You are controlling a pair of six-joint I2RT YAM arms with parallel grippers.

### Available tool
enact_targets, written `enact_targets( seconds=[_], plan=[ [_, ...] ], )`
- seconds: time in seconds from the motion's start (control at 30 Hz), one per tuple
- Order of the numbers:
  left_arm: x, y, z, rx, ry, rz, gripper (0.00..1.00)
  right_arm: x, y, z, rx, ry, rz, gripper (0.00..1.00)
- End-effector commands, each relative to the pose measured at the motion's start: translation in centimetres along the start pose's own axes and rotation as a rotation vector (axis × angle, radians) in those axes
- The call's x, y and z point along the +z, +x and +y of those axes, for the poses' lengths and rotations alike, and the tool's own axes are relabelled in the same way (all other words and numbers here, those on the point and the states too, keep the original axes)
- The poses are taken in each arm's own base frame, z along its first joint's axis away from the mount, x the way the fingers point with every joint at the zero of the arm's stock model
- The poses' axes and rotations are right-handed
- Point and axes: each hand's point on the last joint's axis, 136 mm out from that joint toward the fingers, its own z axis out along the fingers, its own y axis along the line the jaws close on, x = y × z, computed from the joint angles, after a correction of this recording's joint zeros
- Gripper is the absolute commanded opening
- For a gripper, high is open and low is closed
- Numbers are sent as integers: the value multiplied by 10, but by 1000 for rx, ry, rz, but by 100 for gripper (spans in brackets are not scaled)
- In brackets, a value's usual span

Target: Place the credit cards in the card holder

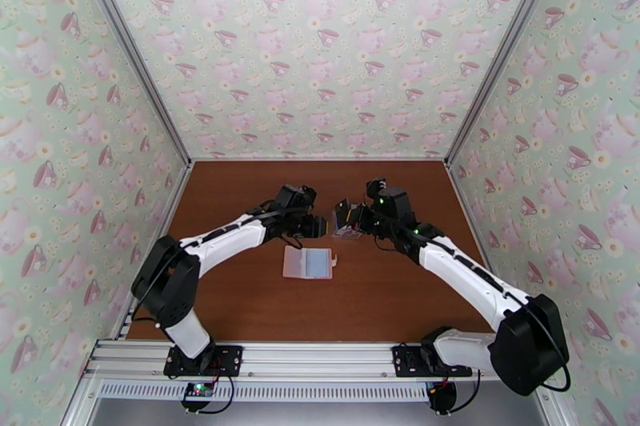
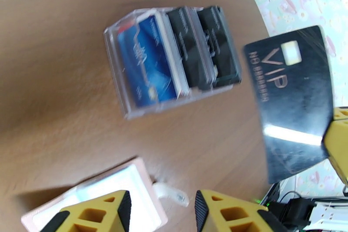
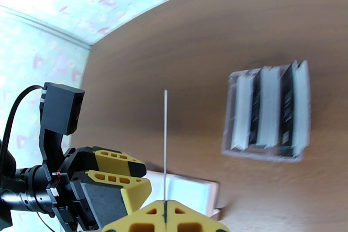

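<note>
One black VIP card is up off the counter, pinched by one edge in the right claw. That claw's jaws are closed tight on it, and from its own wrist the card reads as a thin upright line. The left claw stands partly open with nothing in it, hanging over the snap-tab edge of the wallet. The wallet lies unfolded, pockets up, in the middle of the overhead frame, just below both claws. More cards, blue, black and white, stand on edge in the clear rack, upper middle of the left wrist frame, near the wallet but apart from it.

The step in hand looks like the carry of a card toward the wallet. I judge the task early: no pocket shows a card, though blur leaves that unsure. Next, the right claw would need to lower the card, line its edge with a pocket mouth and slide it in. The left claw would likely need to pin the wallet against skidding.
</note>
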Motion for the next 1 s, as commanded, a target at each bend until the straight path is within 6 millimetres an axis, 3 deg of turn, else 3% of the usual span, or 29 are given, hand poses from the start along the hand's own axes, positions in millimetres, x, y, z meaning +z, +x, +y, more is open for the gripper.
enact_targets(
  seconds=[0.0,0.27,0.47,0.97],
  plan=[
    [-12,5,13,26,-48,-25,45,-5,0,27,35,-149,-49,0],
    [-24,36,50,17,-150,18,45,6,36,27,92,-219,-9,0],
    [-29,53,67,15,-190,37,44,15,60,29,121,-284,20,0],
    [-17,86,101,-13,-249,108,38,48,109,13,207,-319,100,0]
  ],
)
